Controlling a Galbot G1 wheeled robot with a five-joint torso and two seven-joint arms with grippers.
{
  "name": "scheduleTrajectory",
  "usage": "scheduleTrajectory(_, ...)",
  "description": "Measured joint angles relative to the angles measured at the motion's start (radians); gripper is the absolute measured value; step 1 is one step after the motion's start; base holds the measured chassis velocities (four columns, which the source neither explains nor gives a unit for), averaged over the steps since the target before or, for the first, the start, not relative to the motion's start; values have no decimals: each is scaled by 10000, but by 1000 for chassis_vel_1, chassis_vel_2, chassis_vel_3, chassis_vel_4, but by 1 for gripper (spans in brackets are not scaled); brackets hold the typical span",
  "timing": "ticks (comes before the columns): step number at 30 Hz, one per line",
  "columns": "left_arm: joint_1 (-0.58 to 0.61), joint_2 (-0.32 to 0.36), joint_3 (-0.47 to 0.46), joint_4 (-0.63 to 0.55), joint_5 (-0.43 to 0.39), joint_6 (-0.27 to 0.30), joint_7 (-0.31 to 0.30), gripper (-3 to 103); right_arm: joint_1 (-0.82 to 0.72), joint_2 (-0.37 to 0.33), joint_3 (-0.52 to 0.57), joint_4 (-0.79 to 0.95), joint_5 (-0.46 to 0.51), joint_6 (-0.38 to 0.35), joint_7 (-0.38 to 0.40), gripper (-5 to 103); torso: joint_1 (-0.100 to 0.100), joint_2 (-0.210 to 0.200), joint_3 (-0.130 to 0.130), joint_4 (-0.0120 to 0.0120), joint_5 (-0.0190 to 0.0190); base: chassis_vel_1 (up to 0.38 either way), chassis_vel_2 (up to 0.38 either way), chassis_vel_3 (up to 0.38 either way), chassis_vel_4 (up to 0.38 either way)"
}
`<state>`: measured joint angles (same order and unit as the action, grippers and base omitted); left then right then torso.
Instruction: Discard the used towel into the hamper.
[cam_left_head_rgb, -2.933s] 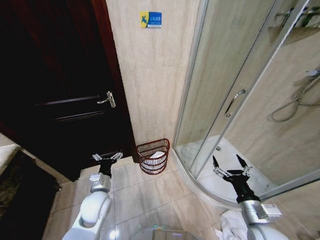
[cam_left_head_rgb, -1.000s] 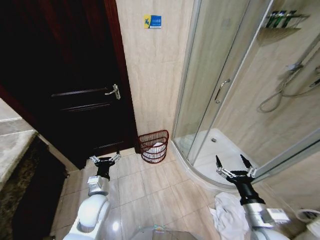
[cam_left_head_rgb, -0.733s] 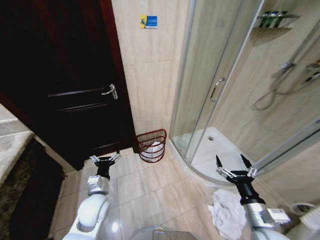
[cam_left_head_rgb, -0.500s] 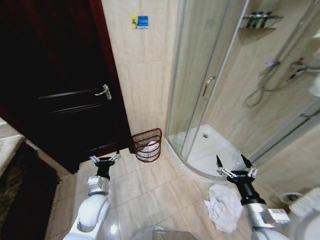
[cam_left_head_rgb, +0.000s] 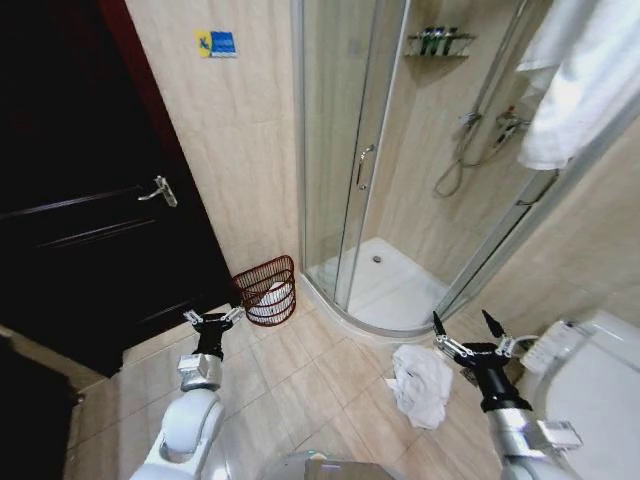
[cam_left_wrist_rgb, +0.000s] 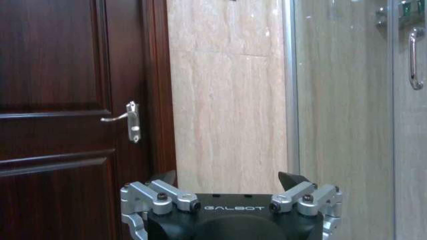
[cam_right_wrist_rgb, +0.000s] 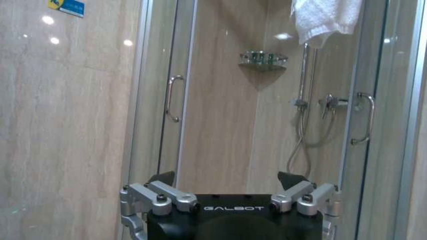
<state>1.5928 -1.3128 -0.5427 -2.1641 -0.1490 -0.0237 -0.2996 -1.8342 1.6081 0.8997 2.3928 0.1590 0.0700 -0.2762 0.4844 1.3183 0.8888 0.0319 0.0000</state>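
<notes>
Currently, task not begun: used towel (cam_left_head_rgb: 421, 385) lies crumpled on the floor (cam_left_head_rgb: 320, 390) by the shower base; hamper (cam_left_head_rgb: 266, 291) stands at the wall beside the door; left tool (cam_left_head_rgb: 212, 319) and right tool (cam_left_head_rgb: 469, 338) both spread, empty, aloft.

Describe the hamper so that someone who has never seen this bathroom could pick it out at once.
Find the dark wooden door and the glass shower enclosure; a strip of beige tiled wall runs between them. At its foot, on the floor, stands the hamper. It is the one reddish-brown open-weave wire basket, round and low, with something white inside.
</notes>
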Motion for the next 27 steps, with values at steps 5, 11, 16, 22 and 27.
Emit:
scheduleTrajectory(5,5,3,-4,-7,-57,-90,64,100,-17,0,42,86,67,-298,25,100,3,-2,0,-4,0,0,0,0,0)
scheduleTrajectory(11,-3,19,-37,-4,-75,-100,79,100,53,0,44,107,38,-445,26,100,2,-2,0,-4,0,0,0,0,0)
scheduleTrajectory(16,-20,68,-127,-9,-95,-98,108,100,87,0,24,106,-19,-446,12,100,1,-2,0,-4,0,-52,-76,64,74)
scheduleTrajectory(22,-6,87,-190,-29,-100,-91,189,100,80,0,23,97,-38,-402,8,100,3,-2,1,-5,0,-157,-167,175,150)
scheduleTrajectory(27,41,68,-186,-92,-99,-76,198,100,47,0,49,104,-26,-370,11,100,2,-2,1,-4,2,-203,-183,193,188)
